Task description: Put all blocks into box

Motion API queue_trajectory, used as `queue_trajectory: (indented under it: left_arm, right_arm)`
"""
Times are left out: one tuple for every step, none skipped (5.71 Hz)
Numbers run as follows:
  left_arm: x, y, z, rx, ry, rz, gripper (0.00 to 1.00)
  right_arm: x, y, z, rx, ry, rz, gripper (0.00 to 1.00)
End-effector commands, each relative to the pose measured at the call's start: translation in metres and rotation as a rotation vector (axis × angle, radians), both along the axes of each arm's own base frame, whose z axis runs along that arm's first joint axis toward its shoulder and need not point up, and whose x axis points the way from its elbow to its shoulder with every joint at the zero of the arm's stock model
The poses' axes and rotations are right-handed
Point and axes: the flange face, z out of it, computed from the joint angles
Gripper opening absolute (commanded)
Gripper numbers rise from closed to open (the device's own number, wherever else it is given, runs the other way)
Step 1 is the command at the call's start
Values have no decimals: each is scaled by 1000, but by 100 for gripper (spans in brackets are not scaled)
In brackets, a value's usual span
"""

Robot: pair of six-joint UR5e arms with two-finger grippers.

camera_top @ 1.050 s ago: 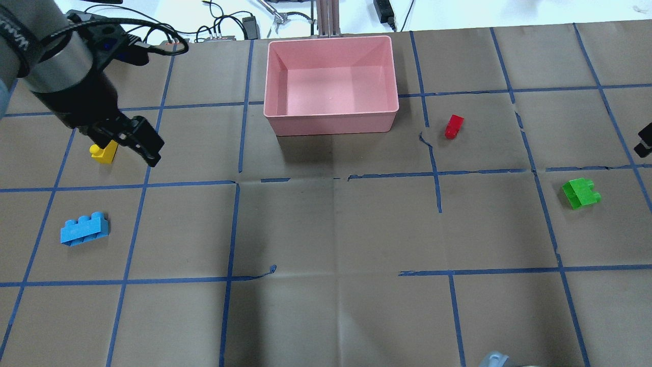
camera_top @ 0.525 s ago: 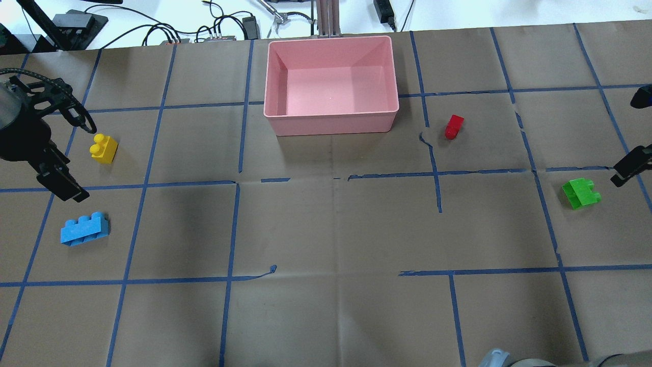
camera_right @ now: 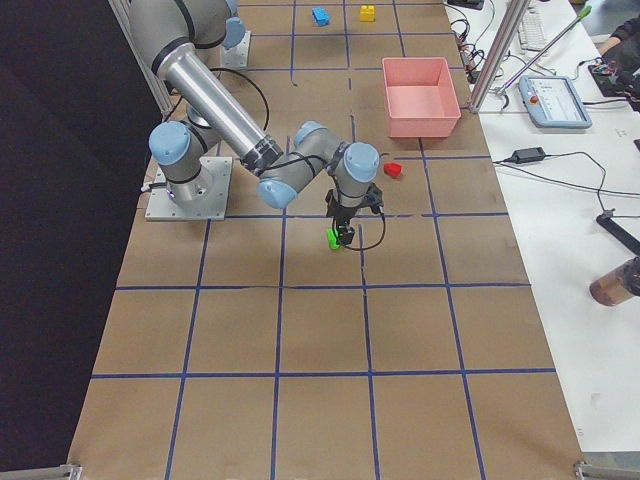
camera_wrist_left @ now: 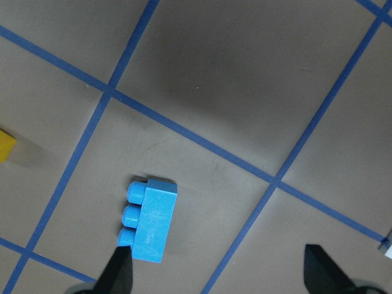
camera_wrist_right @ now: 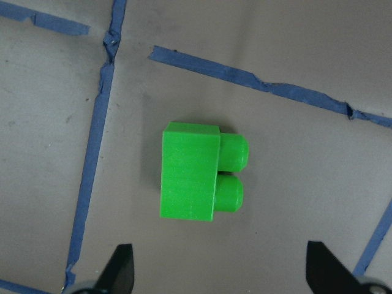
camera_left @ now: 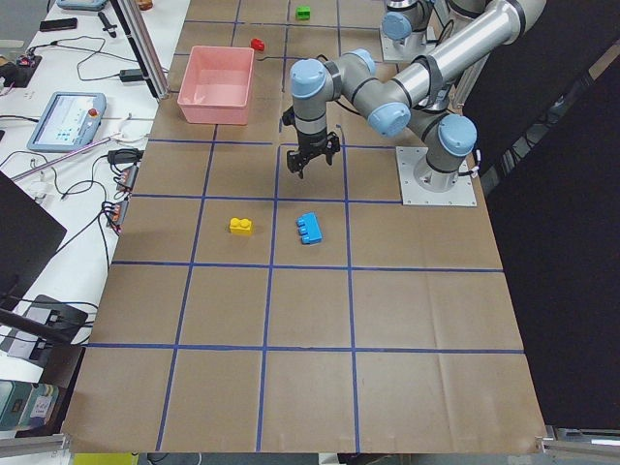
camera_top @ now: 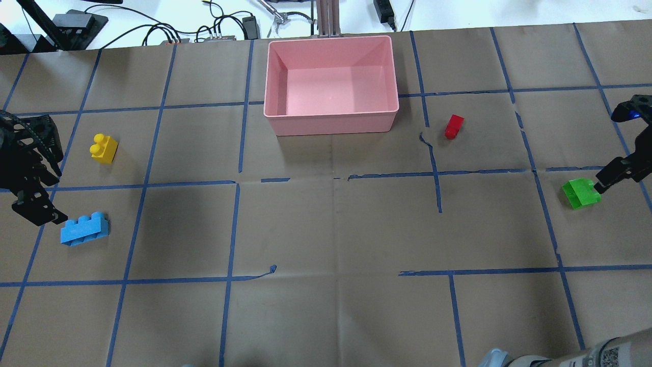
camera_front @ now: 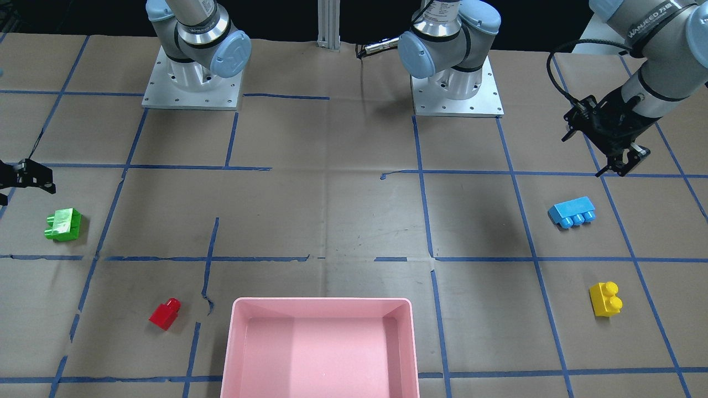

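Observation:
The pink box point(camera_top: 331, 123) stands empty at the far middle of the table. The yellow block point(camera_top: 104, 149) and the blue block point(camera_top: 84, 229) lie on the left. The red block point(camera_top: 454, 126) and the green block point(camera_top: 579, 193) lie on the right. My left gripper point(camera_top: 46, 216) is open and empty, just left of the blue block, which also shows in the left wrist view point(camera_wrist_left: 150, 220). My right gripper point(camera_top: 608, 176) is open and empty over the green block's right edge. That block also shows in the right wrist view point(camera_wrist_right: 199, 179), beyond the fingertips.
Brown paper with a grid of blue tape point(camera_top: 234, 183) covers the table. Cables and power supplies point(camera_top: 219, 28) lie beyond the far edge, behind the box. The two arm bases point(camera_front: 453, 83) stand at the robot's side.
My left gripper has moved from over the yellow block toward the robot, down beside the blue block. My right gripper has come in from the right edge to the green block.

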Motion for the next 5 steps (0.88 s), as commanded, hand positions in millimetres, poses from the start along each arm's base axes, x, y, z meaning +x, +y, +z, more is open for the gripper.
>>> queue_trajectory:
  left_arm:
    - [27,-8,-47,-25,-18,-106,97]
    - [60,1,-73,14,22,-88,97]
    - [71,0,-97,41,69,-117,98]
    - [76,-6,-110,29,62,-123,97]
    - [84,-17,-127,-16,52,-145,97]
  right_arm:
    - [-1,-3,-28,-1,-8,-9,100]
    - [-1,-6,-37,3,-13,-7,100]
    - [-2,-8,-45,4,-11,-27,100]
    - [-2,-8,-51,12,-15,-35,100]
    - [0,-6,-52,16,-18,-36,100]
